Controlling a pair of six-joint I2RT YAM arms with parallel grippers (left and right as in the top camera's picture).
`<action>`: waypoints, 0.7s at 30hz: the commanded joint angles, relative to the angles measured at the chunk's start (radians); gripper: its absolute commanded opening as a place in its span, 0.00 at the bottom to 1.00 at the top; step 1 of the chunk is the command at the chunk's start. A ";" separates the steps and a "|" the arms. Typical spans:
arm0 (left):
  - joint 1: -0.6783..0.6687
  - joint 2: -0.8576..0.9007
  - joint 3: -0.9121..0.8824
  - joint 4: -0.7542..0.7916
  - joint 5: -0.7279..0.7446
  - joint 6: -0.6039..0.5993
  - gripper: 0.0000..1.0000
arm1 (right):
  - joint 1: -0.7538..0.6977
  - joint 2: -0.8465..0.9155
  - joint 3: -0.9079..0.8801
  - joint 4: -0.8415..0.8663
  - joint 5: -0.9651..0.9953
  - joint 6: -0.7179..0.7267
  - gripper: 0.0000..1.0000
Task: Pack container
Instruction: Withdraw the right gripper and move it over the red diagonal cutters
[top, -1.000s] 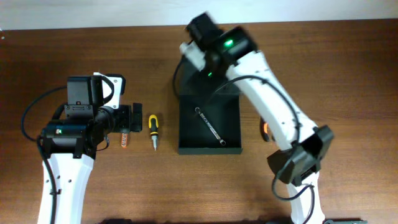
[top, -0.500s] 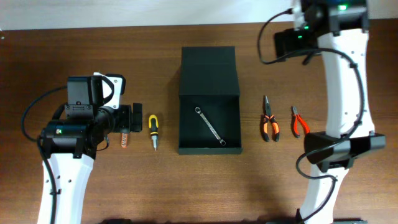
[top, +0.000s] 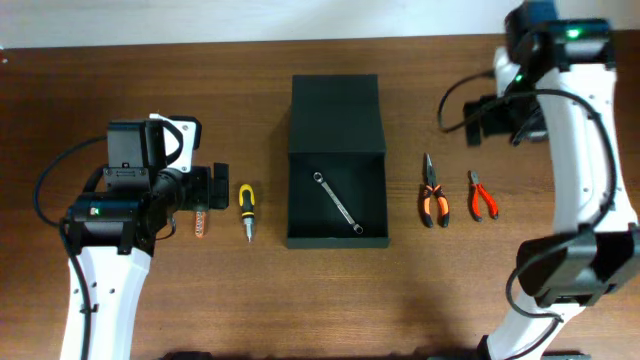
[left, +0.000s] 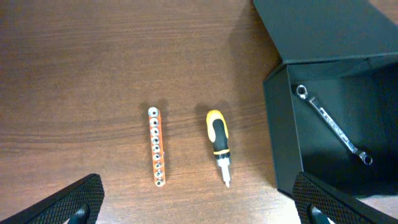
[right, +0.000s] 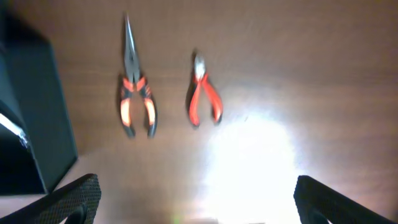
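Note:
The container (top: 336, 232) is a dark square box at the table's centre, with its flap lid (top: 335, 110) lying open behind it. A silver wrench (top: 338, 203) lies inside on the floor of the box. My left gripper (top: 212, 190) stands open to the left of the box, over an orange bit holder (left: 157, 146) and a yellow-and-black screwdriver (left: 219, 143). Nothing is between its fingers (left: 81, 199). My right gripper (top: 487, 120) hangs open at the back right, above the orange-handled pliers (right: 137, 93) and the red cutters (right: 204, 96). It holds nothing.
The pliers (top: 433, 195) and cutters (top: 483, 195) lie side by side right of the container wall (right: 31, 124). The screwdriver (top: 245, 208) and bit holder (top: 199, 225) lie on its left. A bright glare covers the wood in the right wrist view.
My right arm has swung from over the container's lid to the back right and then moved a little toward the pliers. The left arm has not moved.

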 joint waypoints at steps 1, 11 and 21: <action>0.002 0.002 0.018 0.004 -0.011 -0.006 0.99 | 0.020 -0.007 -0.142 0.060 -0.032 0.002 0.99; 0.002 0.002 0.018 -0.004 -0.011 -0.006 0.99 | 0.022 -0.007 -0.420 0.298 -0.082 -0.004 0.99; 0.002 0.002 0.018 -0.026 -0.011 -0.006 0.99 | -0.009 -0.007 -0.465 0.416 -0.029 -0.041 0.99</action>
